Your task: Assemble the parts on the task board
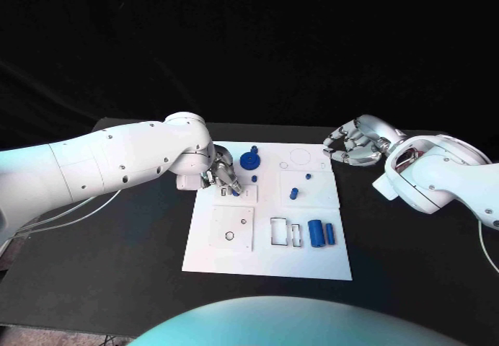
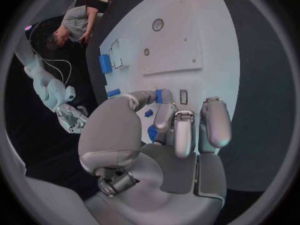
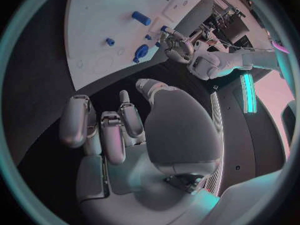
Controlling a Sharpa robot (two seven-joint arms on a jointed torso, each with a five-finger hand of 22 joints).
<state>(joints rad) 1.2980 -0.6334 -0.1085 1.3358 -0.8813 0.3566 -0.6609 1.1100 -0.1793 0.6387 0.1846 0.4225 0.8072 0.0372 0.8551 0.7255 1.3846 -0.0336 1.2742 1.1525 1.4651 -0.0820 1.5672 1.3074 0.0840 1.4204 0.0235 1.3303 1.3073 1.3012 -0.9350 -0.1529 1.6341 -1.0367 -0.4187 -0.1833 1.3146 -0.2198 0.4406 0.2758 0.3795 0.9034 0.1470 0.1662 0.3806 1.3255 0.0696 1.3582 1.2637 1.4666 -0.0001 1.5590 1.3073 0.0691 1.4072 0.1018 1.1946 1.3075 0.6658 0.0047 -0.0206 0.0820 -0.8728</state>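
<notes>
A: Where's the task board (image 1: 223, 252)?

B: Centre table, a flat matte white plate. The left hand (image 1: 223, 175) sits over its 10 o'clock edge, opening above a small blue part (image 1: 235, 189).

A: And the right hand (image 1: 352, 146)?

B: Off the 2 o'clock corner (black table (image 1: 125, 288) beneath), fingers curled, holding nothing. 2 blue cylinders (image 1: 322, 233) lie at 5 o'clock.
</notes>
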